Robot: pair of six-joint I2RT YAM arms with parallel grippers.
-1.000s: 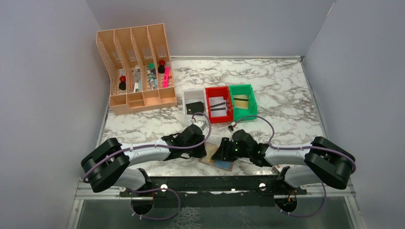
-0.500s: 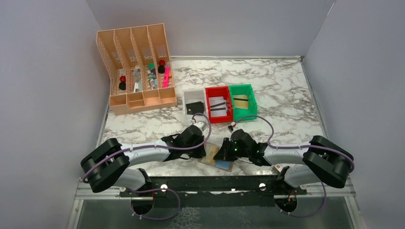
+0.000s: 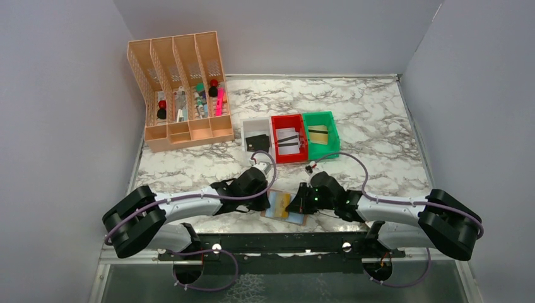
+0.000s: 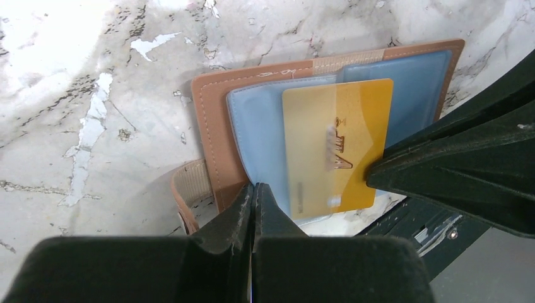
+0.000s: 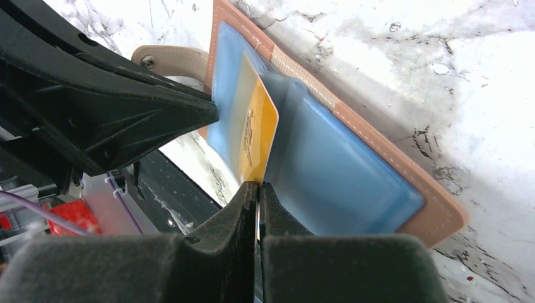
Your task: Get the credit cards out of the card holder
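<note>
- The wallet [image 3: 291,216] lies open on the marble surface [image 3: 372,126], low in the middle of the top view, with its blue inner faces up.
- A gold card [image 4: 334,145] rests against the blue lining, and one edge is tilted up off it.
- My right pincer [image 5: 257,189] is pressed closed on that raised edge of the card.
- My left pincer [image 4: 253,192] is closed tight on the wallet's opposite edge, next to its strap.
- The two pincers face each other across the wallet, about a card's width apart.
- Higher up, at mid-frame, a white bin [image 3: 255,134], a red bin [image 3: 288,120] and a green bin [image 3: 320,117] stand in a row, each with a card inside.
- A peach desk organiser [image 3: 180,95] stands at the upper left.
</note>
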